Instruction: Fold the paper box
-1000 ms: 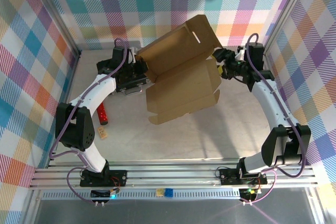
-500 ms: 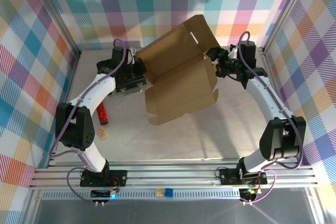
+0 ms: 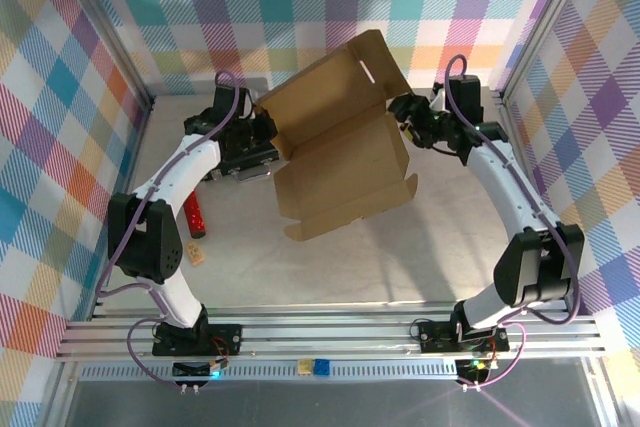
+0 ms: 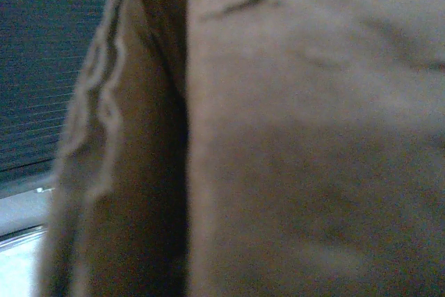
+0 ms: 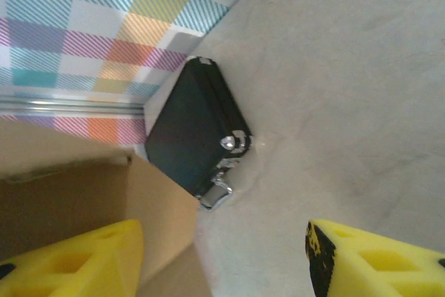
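While its yellow fingers (image 5: 76,255) stand wide apart with nothing clamped between them, the right end effector (image 3: 399,110) sits at the right edge of the plain brown corrugated cardboard paper box (image 3: 340,152), just beside the fold where the raised lid meets the tray. From the right wrist, a brown wall of that box rises close to one finger. Beyond it a black rectangular case (image 5: 191,130) with a metal latch rests on the pale table (image 5: 348,88).

The left end effector (image 3: 262,133) is up against the opposite, left edge of the box. Its fingers are closed together at the cardboard, and the left wrist camera sees the board very close and blurred.

The box stands half open between the two arms, toward the back of the table. Its slotted lid tilts up toward the rear wall, and its shallow tray reaches toward the front. The black case lies under the left arm, partly covered by the box's left side.

Nearer the front left, well apart from the box, a small red cylinder (image 3: 195,215) and a tan block (image 3: 197,254) lie on the table.
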Robot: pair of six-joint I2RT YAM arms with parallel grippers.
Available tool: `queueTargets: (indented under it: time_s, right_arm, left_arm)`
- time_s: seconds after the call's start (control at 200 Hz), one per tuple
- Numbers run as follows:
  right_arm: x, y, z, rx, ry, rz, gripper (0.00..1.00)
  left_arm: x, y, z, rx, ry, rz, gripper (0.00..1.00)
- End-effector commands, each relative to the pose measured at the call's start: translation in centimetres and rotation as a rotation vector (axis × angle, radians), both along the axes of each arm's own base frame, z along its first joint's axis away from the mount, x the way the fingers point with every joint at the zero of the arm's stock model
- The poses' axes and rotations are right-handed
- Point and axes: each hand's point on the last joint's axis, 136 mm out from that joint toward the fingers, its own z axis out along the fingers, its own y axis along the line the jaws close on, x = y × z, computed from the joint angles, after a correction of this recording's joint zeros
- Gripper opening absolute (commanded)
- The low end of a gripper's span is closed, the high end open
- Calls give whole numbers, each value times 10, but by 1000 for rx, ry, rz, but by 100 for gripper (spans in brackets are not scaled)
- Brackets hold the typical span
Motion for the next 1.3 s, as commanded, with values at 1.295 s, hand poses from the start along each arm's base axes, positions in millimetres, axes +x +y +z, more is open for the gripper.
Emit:
queueTargets:
  time_s: [1.295]
  right_arm:
    - [-57,-52,-124,-534,-93,134,54]
  left_arm:
    - [-43,19,-82,765,-22,31,0]
